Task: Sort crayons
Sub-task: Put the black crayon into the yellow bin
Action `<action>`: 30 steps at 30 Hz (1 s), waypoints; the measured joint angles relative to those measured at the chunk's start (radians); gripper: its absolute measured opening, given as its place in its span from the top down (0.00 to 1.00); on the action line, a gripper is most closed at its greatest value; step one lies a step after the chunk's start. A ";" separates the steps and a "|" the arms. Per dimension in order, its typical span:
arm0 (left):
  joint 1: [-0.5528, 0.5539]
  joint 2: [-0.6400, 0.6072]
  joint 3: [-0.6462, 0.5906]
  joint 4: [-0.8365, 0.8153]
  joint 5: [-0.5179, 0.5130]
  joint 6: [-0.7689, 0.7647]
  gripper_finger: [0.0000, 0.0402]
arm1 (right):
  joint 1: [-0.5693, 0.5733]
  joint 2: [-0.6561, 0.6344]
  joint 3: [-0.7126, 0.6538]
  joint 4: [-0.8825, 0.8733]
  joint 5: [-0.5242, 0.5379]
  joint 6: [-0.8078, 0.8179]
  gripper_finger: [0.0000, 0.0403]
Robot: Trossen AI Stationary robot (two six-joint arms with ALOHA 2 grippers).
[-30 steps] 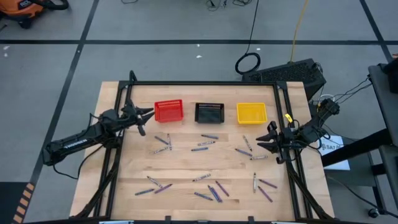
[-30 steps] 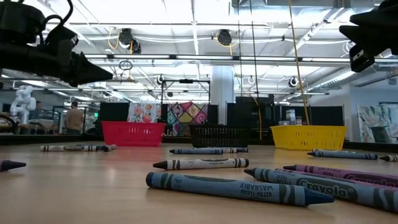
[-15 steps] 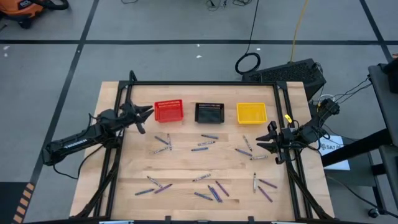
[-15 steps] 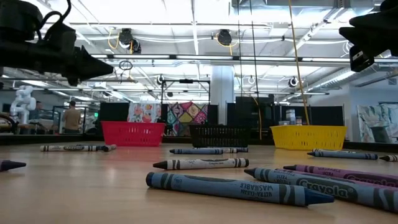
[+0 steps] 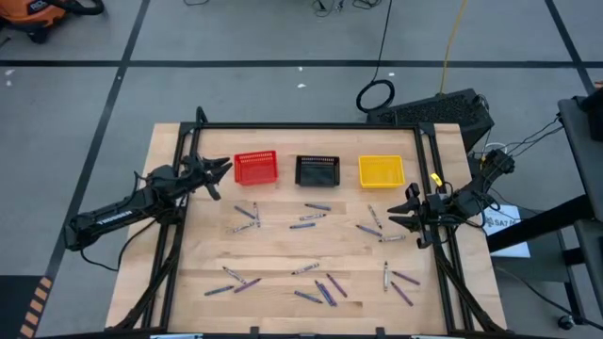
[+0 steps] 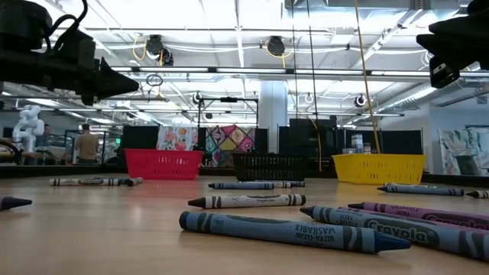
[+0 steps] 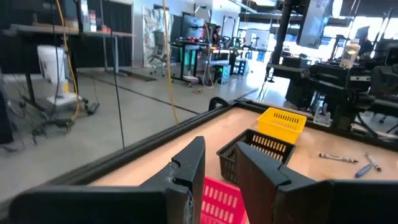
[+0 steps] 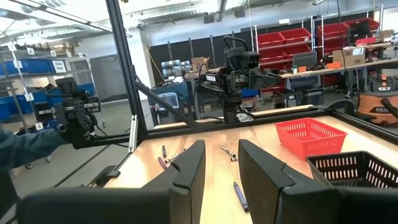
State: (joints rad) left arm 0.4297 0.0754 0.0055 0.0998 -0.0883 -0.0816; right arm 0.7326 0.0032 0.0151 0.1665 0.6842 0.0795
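Note:
Several crayons lie flat and scattered on the wooden table: one cluster in the middle [image 5: 311,216], another near the front edge [image 5: 320,290], and some close to the low camera [image 6: 290,229]. Red [image 5: 255,168], black [image 5: 317,170] and yellow [image 5: 381,170] baskets stand in a row at the far side. My left gripper [image 5: 222,170] [image 7: 221,163] hovers open and level at the table's left, just left of the red basket. My right gripper [image 5: 406,209] [image 8: 222,163] hovers open at the table's right edge, above a few crayons. Both grippers are empty.
A black metal frame [image 5: 311,126] runs around the table top. Bare wood [image 5: 283,250] lies between the two crayon clusters. A person [image 6: 90,143] stands far off in the room beyond the table, and a sleeve [image 8: 25,149] shows beyond the table's front side.
My left gripper has rolled and tipped slightly about its wrist while staying where it was, still open. The crayons and baskets have not moved.

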 joint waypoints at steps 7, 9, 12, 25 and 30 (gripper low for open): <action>0.000 0.000 0.000 -0.003 0.006 0.031 0.77 | 0.000 0.000 0.000 -0.003 0.002 0.004 0.79; 0.000 0.000 0.000 -0.003 0.006 0.017 0.77 | 0.000 0.000 0.000 -0.001 0.011 0.005 0.79; 0.000 0.000 0.000 -0.003 0.006 0.016 0.77 | 0.000 0.000 0.000 0.002 0.052 0.013 0.79; 0.000 0.000 0.000 0.133 -0.049 -0.089 0.77 | 0.000 0.000 0.000 0.009 0.131 0.142 0.79; 0.000 0.000 0.000 0.124 -0.084 -0.123 0.77 | 0.000 0.000 0.000 0.007 0.131 0.139 0.79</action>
State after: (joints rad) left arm 0.4297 0.0753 0.0055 0.2234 -0.1719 -0.2045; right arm 0.7322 0.0030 0.0151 0.1738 0.8156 0.2187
